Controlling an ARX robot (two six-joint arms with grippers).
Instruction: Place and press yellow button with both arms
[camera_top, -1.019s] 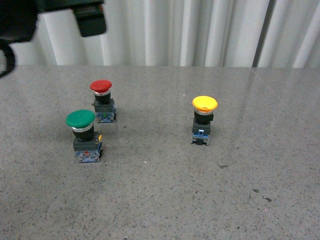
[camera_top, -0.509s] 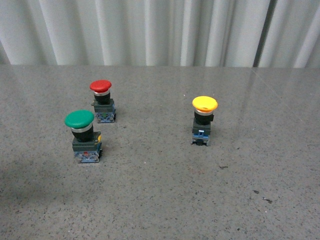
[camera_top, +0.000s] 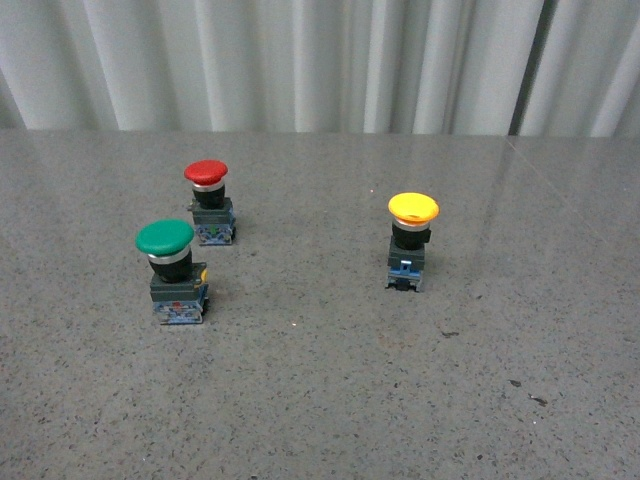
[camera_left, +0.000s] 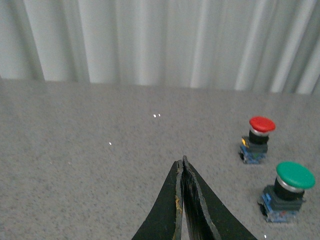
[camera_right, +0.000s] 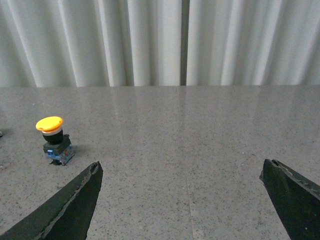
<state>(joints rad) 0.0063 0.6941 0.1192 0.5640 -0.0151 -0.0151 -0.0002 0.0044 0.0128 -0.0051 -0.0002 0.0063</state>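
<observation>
Yellow button (camera_top: 410, 243): upright on table (camera_top: 320, 400), untouched.
Right gripper (camera_right: 181, 172): spread wide, empty; button well apart, outside the finger gap.
Left gripper (camera_left: 182, 165): fingers pressed together, nothing held.

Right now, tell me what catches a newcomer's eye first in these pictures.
Three bright mushroom-cap buttons stand upright on the grey speckled table: the yellow button alone on the right, the green button and the red button close together on the left, red farther back. Neither arm shows in the front view; the left gripper is shut on nothing, the right gripper spread wide.
</observation>
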